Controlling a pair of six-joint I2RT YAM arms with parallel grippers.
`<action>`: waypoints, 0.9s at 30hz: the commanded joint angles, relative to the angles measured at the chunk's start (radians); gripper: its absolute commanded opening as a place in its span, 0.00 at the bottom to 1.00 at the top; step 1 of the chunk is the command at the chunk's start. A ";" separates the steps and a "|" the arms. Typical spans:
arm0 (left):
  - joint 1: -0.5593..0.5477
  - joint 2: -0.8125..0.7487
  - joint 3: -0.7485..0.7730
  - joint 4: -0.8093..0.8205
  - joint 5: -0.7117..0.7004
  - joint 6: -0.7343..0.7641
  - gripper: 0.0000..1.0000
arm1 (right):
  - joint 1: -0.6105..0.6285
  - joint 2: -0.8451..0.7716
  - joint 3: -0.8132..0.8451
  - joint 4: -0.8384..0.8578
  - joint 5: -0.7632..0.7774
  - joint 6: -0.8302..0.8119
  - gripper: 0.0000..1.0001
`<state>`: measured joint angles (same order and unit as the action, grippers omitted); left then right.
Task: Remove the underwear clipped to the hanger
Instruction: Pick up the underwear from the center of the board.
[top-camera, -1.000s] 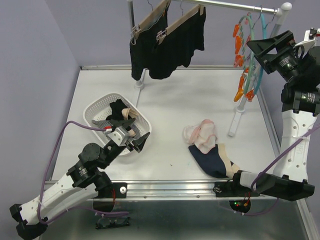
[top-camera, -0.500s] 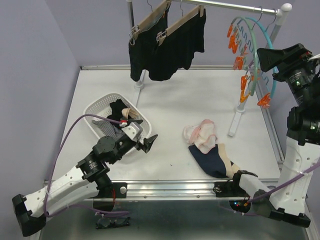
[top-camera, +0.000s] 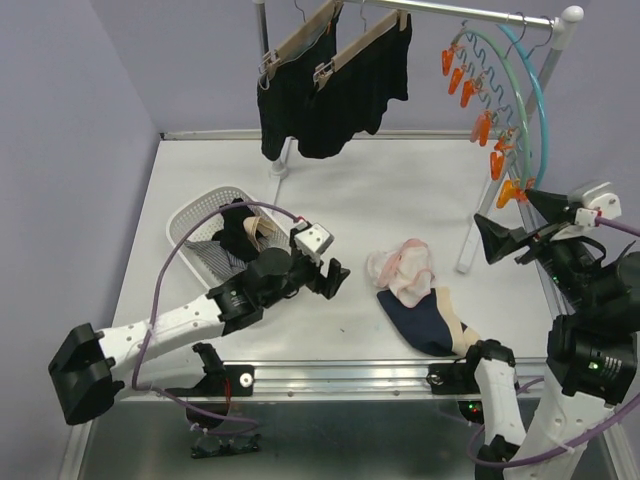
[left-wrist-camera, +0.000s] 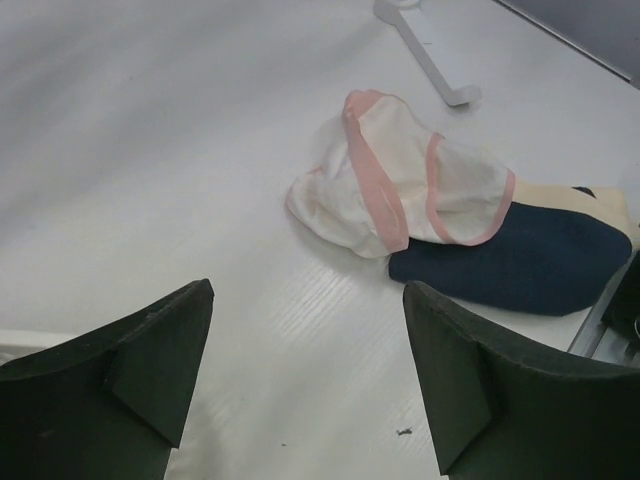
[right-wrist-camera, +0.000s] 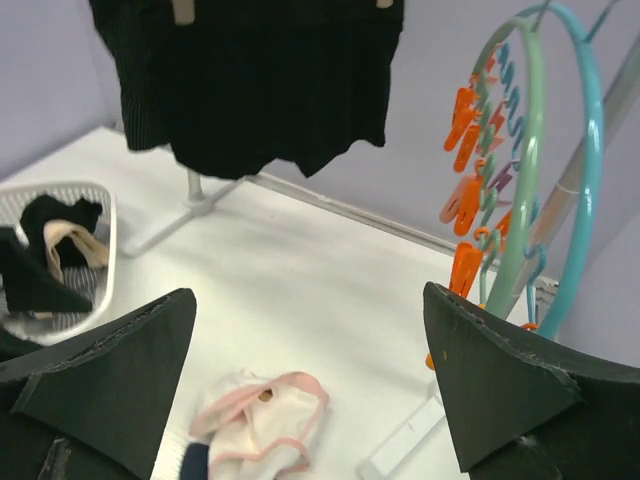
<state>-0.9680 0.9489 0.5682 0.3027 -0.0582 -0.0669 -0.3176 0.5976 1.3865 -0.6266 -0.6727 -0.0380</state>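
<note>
Two black boxer shorts hang clipped on wooden hangers from the rail; they also show in the right wrist view. A white-pink piece and a navy piece lie on the table, also in the left wrist view: white-pink, navy. My left gripper is open and empty, well above the table just left of the white-pink piece. My right gripper is open and empty, near the base of the clip hoop hangers, which hold no cloth.
A white basket at the left holds dark and grey-striped cloth. The rail's white stand feet rest on the table at right and at the back. The teal hoops with orange clips hang close by my right fingers.
My left arm has swung right from the basket toward the white-pink piece. My right arm has dropped from the clip hoops to a lower spot at the right edge; the hoops swung back.
</note>
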 joint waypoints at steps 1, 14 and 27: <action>-0.073 0.174 0.110 0.084 -0.106 -0.117 0.87 | -0.021 -0.025 -0.082 -0.090 -0.162 -0.191 1.00; -0.173 0.800 0.583 -0.103 -0.382 -0.430 0.76 | -0.023 -0.062 -0.395 -0.068 -0.248 -0.175 1.00; -0.199 1.077 0.796 -0.258 -0.449 -0.478 0.59 | -0.023 -0.180 -0.670 0.031 -0.136 -0.206 1.00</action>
<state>-1.1568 2.0293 1.3315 0.1051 -0.4168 -0.5163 -0.3344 0.4793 0.7803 -0.6682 -0.8383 -0.2287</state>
